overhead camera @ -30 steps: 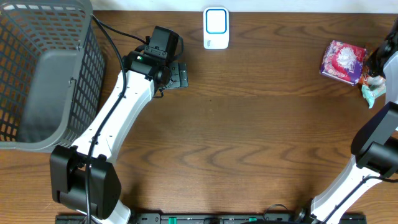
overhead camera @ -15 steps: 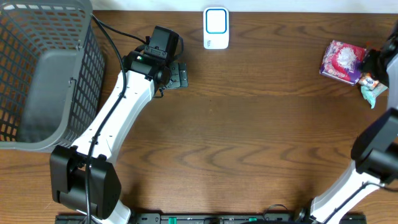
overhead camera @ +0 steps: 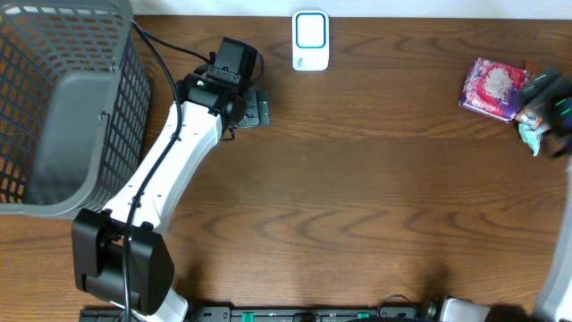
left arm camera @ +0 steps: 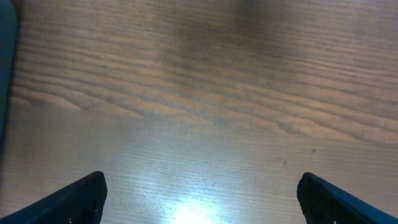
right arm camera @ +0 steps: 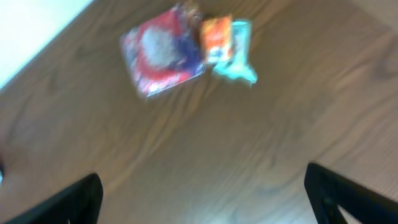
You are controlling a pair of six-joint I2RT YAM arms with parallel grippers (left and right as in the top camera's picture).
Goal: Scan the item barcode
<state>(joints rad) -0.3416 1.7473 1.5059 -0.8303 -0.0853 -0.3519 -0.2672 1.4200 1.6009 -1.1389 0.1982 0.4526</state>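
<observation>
A brown wooden bench [overhead camera: 357,197] is filling the overhead view. A grey plastic basket with mesh walls [overhead camera: 125,107] is sitting at the 9 o'clock side of the bench. A small white scanner with a blue-edged screen [overhead camera: 310,40] is lying at the 12 o'clock edge.

The white left arm [overhead camera: 179,152] is reaching up from 7 o'clock. Its black end is hanging near the scanner, at about 8 o'clock from it, and is not touching it. In the left wrist view the left jaws are spread wide. Only bare wood is showing between them.

A pink and purple shiny packet [overhead camera: 490,88] is lying flat on the bench at 2 o'clock, well apart from the scanner. A small orange and teal wrapper [overhead camera: 534,134] is lying just beside it, at about 4 o'clock from the packet. The right arm [overhead camera: 547,100] is showing as a dark blur over that spot, to the right of the packet and partly covering the wrapper.

The right wrist view is blurry too. In it the pink and purple packet [right arm camera: 163,53] is sitting up near 11 o'clock, with the orange and teal wrapper [right arm camera: 227,46] right beside it at 3 o'clock. The right jaws are spread wide at the bottom corners. They are holding nothing, and both things are lying on the wood away from the fingertips.
</observation>
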